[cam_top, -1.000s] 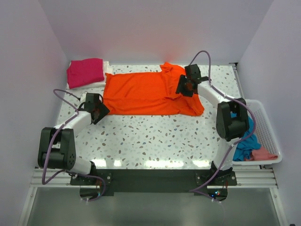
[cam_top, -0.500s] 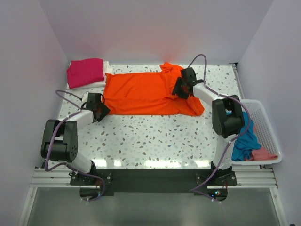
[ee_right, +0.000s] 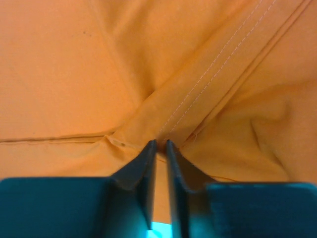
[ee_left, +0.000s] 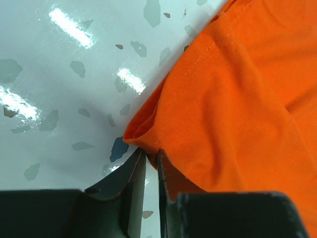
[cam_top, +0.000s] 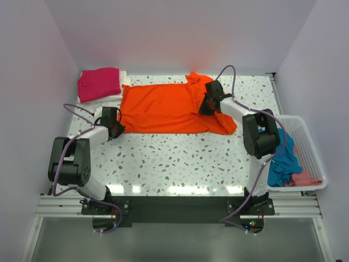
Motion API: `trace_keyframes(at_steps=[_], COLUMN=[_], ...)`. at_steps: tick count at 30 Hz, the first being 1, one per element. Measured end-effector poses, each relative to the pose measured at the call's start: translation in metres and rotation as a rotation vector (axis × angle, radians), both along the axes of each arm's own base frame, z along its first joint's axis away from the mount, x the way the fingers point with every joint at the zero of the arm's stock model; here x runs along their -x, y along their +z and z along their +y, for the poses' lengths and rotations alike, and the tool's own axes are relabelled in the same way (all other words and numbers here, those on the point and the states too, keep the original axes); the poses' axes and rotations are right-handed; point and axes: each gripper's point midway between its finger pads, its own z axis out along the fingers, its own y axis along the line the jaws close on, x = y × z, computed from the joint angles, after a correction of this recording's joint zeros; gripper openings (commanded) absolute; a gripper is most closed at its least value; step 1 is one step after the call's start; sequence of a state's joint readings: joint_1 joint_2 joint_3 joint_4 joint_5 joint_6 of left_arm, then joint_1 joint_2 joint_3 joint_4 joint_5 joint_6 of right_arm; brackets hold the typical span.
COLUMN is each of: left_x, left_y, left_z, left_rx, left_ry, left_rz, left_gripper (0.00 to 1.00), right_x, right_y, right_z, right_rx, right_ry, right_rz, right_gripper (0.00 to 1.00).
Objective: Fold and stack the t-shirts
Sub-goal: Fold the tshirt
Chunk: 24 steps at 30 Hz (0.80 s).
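Magenta-pink cotton marks my far left: the magenta t-shirt (cam_top: 98, 83) lies folded in the table's (cam_top: 180, 158) back corner, on top of a white t-shirt (cam_top: 125, 79) whose edge shows along its right side. Just in front of that pile I have the left gripper (cam_top: 118, 130) down at table level. On its wrist camera the fingers (ee_left: 132, 191) are pressed nearly together, pinching the near-left hem corner of the orange t-shirt (ee_left: 233, 99), which bunches into a small fold at the tips.

From above, the orange t-shirt (cam_top: 163, 109) is spread flat across the back middle of the table, its left edge touching the pile and a sleeve rumpled at the far right end. My right gripper (cam_top: 205, 108) sits on that right part of the cloth. Its wrist view is filled with orange fabric, and the fingers (ee_right: 143, 173) are drawn close on a raised, stitched ridge.

Farthest right, a white slatted basket (cam_top: 311, 147) holds a teal t-shirt (cam_top: 286, 164) draped over its inner rim and a salmon t-shirt (cam_top: 305, 179) beside it.
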<state>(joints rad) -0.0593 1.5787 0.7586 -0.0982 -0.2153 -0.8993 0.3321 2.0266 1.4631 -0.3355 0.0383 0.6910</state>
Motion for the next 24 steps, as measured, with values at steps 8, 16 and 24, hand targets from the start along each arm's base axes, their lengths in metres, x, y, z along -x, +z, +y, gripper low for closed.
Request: trace_keyframes(at_steps=[8, 16, 24], left_x=[-0.003, -0.004, -0.002], left_y=[0.004, 0.008, 0.009], left_z=[0.003, 0.009, 0.013], left_rx=[-0.014, -0.044, -0.075], left_ry=[0.009, 0.025, 0.018], left_rz=[0.002, 0.014, 0.034], left_gripper=[0.07, 0.03, 0.02], right_x=[-0.004, -0.051, -0.060], right_y=[-0.020, 0.012, 0.021], right_z=[0.000, 0.013, 0.012], right_rx=[0.019, 0.018, 0.045], right_ry=[-0.006, 0.013, 0.029], right_rz=[0.037, -0.069, -0.098], right_gripper=[0.00, 0.00, 0.30])
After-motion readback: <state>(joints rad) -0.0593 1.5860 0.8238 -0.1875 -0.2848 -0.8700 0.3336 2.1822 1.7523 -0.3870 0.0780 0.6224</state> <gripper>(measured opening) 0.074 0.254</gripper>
